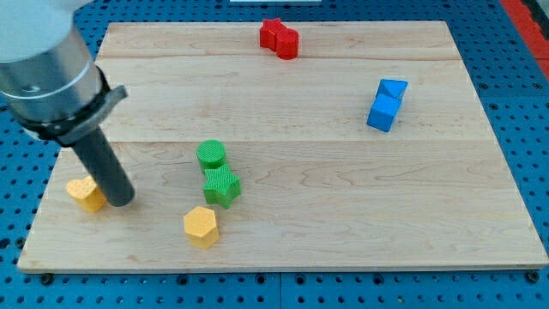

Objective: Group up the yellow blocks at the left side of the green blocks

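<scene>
Down at the view's lower left my tip [121, 201] sits on the wooden board [343, 215], the dark rod rising from it up and to the left into the grey arm housing [43, 64] that fills the top left corner. Being a plain rod, it has nothing to open or close and it grips nothing; it only presses sideways. Touching the rod's left side, or so close that no gap shows, lies a small yellow block [86, 194], partly hidden by the rod so that its shape is hard to make out. A yellow hexagonal block [202, 227] lies to the right of my tip, near the board's bottom edge and well apart from the first yellow one. Just above and right of that hexagon is a green star-shaped block [222, 185], and touching its upper left is a green cylinder [211, 155]. Both yellow blocks therefore lie on the left or lower left of the green pair. Two red blocks [280, 37] sit together at the top edge, and two blue blocks [387, 102] sit stacked close together at the right. Nothing here serves as a container; every block rests directly on the board, which lies on a blue pegboard [26, 249].
</scene>
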`<state>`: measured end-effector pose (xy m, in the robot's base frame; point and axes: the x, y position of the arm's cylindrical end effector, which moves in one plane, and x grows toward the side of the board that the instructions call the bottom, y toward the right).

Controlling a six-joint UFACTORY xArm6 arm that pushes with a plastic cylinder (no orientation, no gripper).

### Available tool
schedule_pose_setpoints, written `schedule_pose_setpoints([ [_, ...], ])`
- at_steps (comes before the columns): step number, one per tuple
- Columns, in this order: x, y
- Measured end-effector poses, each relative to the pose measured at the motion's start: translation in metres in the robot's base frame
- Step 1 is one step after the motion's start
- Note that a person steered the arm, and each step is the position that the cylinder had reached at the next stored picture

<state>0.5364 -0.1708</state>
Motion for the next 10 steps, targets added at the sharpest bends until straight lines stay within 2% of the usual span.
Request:
schedule_pose_setpoints([
  [2,-0.002,0.117],
  [3,0.005,0.120],
  [4,0.036,0.124],
  [5,0.058,0.109],
  [6,0.044,0.036],
  [7,0.035,0.016],
  [8,0.026,0.069],
  [10,0.022,-0.009],
])
